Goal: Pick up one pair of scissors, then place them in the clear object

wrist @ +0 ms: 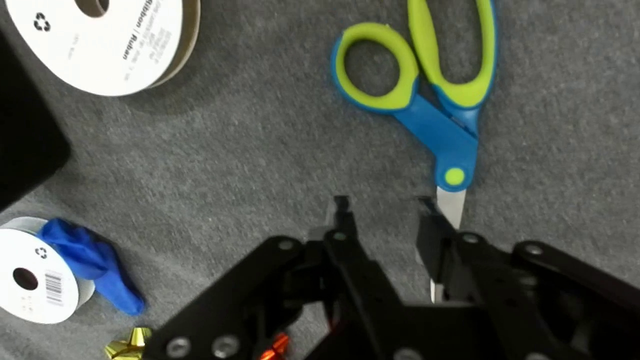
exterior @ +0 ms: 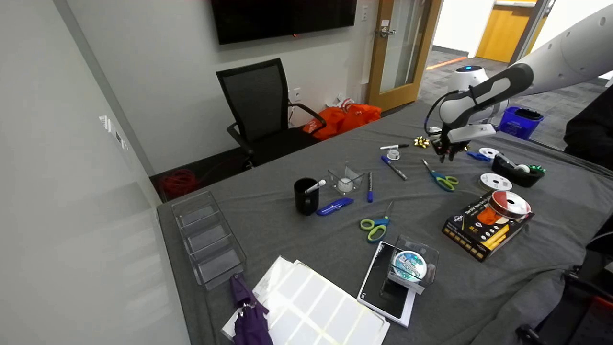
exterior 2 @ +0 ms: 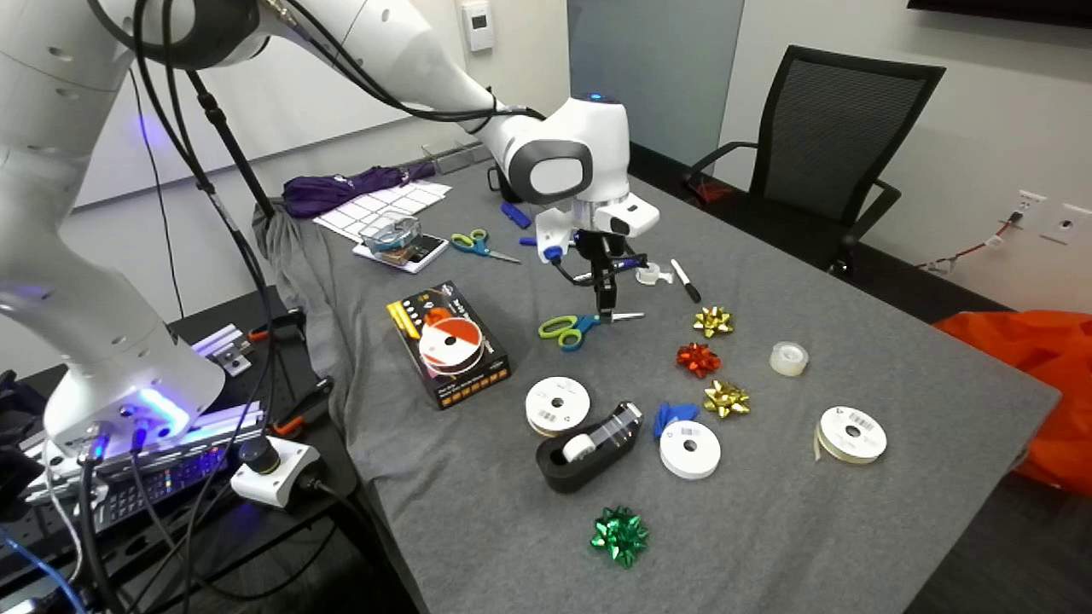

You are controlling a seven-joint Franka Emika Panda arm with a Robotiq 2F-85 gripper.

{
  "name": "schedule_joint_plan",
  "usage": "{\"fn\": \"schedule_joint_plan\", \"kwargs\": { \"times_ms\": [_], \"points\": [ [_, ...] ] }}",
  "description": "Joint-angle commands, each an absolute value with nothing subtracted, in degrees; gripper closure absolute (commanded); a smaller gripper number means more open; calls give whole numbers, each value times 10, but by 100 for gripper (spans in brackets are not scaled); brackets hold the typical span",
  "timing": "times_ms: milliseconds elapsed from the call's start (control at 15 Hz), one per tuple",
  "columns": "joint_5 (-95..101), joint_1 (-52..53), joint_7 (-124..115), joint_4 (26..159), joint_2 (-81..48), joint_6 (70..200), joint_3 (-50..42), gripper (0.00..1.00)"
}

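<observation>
A pair of scissors with green and blue handles [exterior: 439,177] lies on the grey cloth under my gripper. It also shows in an exterior view [exterior 2: 573,327] and in the wrist view [wrist: 455,142]. My gripper [wrist: 385,202] is open with nothing between its fingers, also seen in both exterior views [exterior: 446,157] [exterior 2: 606,309]. In the wrist view its right finger overlaps the blades and hides part of them. A second, similar pair of scissors [exterior: 381,222] [exterior 2: 474,244] lies farther along the table. The clear organiser box [exterior: 210,238] lies at the table's far end; it shows faintly in an exterior view [exterior 2: 456,159].
A black box with ribbon [exterior: 479,230], white ribbon spools [exterior: 495,181], and a tape dispenser [exterior 2: 589,448] stand near the gripper. Gift bows [exterior 2: 698,359] lie close by. A black mug [exterior: 305,196], a small clear box [exterior: 346,181], and white sheets [exterior: 311,311] lie towards the organiser.
</observation>
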State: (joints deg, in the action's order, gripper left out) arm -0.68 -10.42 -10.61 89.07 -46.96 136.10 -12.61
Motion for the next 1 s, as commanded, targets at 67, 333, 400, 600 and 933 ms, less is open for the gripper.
{"fn": "schedule_joint_plan", "kwargs": {
  "times_ms": [67, 333, 400, 600, 933],
  "points": [
    [-8, -116, -76, 918, -456, 1339, -112, 26],
    [-20, -123, -58, 926, -459, 1344, -97, 1],
    [-24, -125, -55, 927, -460, 1345, -92, 0],
    [-32, -126, -53, 923, -466, 1348, -84, 0],
    [-42, -127, -54, 909, -476, 1352, -76, 0]
  ]
}}
